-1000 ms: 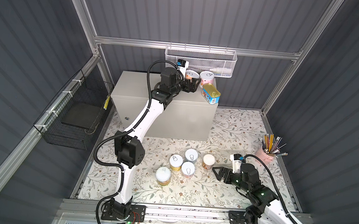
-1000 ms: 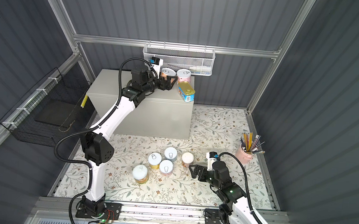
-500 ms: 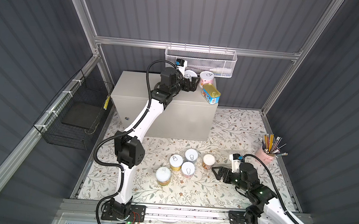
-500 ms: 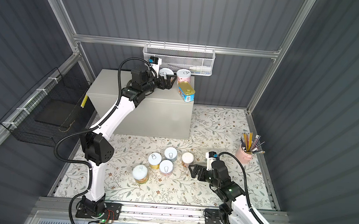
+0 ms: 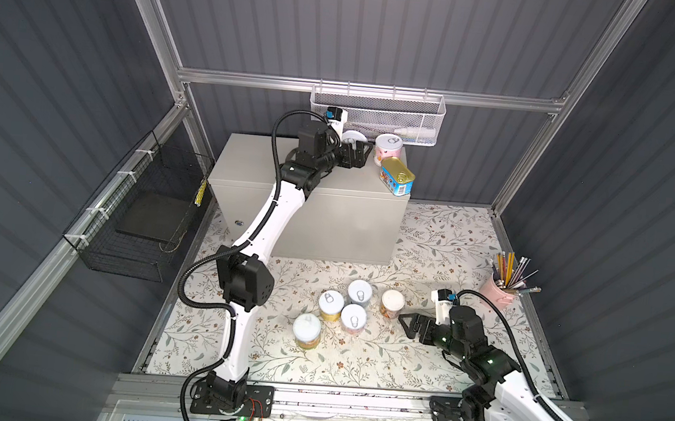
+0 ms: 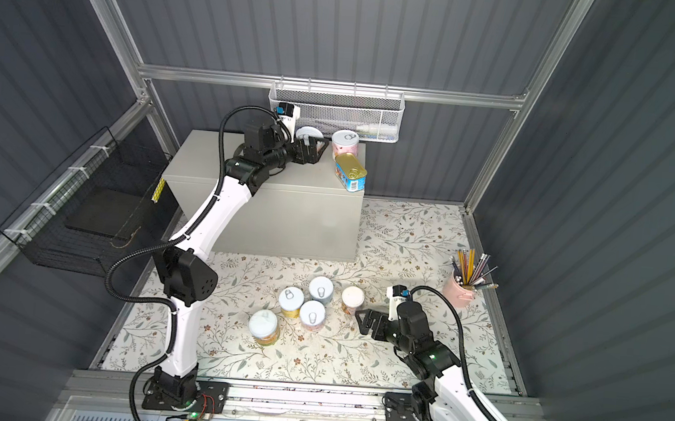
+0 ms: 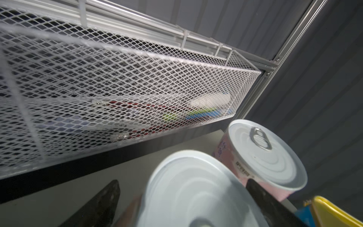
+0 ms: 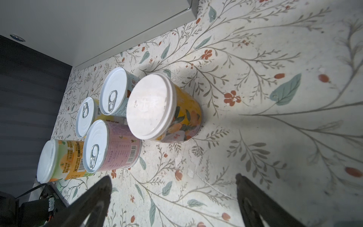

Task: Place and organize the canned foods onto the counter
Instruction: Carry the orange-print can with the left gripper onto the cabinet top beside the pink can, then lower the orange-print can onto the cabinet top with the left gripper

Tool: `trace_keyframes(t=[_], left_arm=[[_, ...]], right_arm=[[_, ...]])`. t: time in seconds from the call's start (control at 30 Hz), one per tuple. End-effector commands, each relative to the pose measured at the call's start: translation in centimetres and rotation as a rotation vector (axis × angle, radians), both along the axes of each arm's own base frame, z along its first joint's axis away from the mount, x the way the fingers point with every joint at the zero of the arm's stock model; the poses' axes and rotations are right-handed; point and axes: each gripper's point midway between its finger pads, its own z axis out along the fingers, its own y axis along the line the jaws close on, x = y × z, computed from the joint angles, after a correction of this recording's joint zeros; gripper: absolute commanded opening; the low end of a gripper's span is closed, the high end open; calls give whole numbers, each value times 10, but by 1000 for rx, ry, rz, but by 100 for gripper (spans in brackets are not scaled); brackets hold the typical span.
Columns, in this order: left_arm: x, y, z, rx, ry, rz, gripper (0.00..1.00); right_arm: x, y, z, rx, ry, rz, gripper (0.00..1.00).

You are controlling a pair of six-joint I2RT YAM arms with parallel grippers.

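At the far left a black wire basket (image 5: 135,219) is hung on the wall, well apart from the left gripper (image 5: 360,155). That gripper is stretched out over the flat top of the counter (image 5: 248,162), close under the white mesh basket (image 5: 377,117). Its jaws are spread wide and nothing is clamped. A silver-lidded can (image 5: 352,138) is tipped toward the gripper on the counter between the two fingers. In the left wrist view a clear gap is seen between that can and one finger (image 7: 102,204); whether the other finger is touching it cannot be told. Just past the fingertips a pink can (image 5: 389,149) with a pull-tab lid is set upright near the counter's back corner, close beside the silver-lidded can. Off to the side of the fingertips, toward the counter's front edge, the gold-topped blue tin (image 5: 397,176) is placed, near the pink can.

Down on the floral mat (image 5: 441,245) five more cans are grouped in front of the counter, all upright. Farthest from the right gripper (image 5: 410,326) a white-lidded can (image 5: 307,330) with an orange label is stood a little apart. Nearer to it, a yellow can (image 5: 331,304), a pink-labelled can (image 5: 353,318) and a pale blue can (image 5: 360,293) are packed close together. Nearest of all — just ahead of the fingertips — an orange can (image 5: 392,303) with a pale flat lid is found. The right gripper is held low over the mat, its jaws fully parted and empty. Behind this gripper, by the wall, a pink pencil cup (image 5: 499,292) is stood.
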Motion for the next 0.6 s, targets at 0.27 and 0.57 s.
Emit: trace_keyframes(t=[0.27, 0.57], left_arm=[[-3, 17, 4, -94, 69, -44, 100], [-8, 28, 2, -25, 80, 9, 100]], right_arm=[[1, 1, 6, -3, -18, 5, 99], [1, 2, 7, 5, -15, 9, 99]])
